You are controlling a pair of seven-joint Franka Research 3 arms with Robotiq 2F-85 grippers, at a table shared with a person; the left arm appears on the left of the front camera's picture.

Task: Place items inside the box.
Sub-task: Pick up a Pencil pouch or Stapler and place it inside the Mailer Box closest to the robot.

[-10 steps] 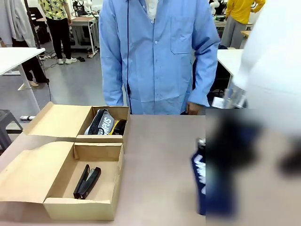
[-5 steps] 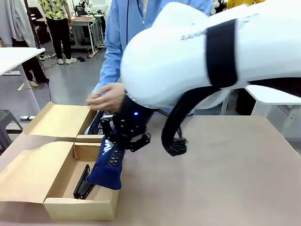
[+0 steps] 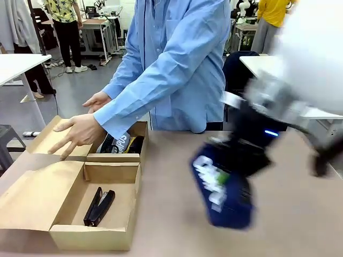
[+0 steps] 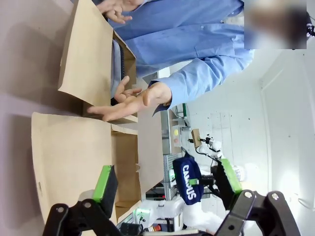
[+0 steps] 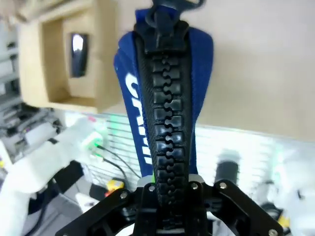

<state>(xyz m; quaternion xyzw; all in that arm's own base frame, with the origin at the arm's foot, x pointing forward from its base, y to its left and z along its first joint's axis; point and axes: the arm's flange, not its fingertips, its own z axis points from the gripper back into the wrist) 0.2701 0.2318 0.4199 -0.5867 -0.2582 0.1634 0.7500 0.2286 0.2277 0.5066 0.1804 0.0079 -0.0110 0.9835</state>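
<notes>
The right gripper (image 3: 244, 160) is clamping shut on the navy pencil case (image 3: 222, 190), pinching it along the zip so that the case is hanging below the fingers, lettering outward, over bare table. 0.5 s ago this gripper was holding the case right at the rim of the box (image 3: 96, 235); now it is swinging clear, and the box is lying well apart on the gripper's left. The case is therefore not going in yet, and by my reading the arm is going to have to carry it back leftward before releasing. 1 stapler (image 3: 99, 207) is lying in the near compartment, far left of the gripper. The person's hand (image 3: 80, 131), which was hanging back 1 s ago, is now reaching over the box's far flap, which may be why the arm is giving way. The left gripper (image 4: 166, 178) is standing open, nothing between its pads.
</notes>
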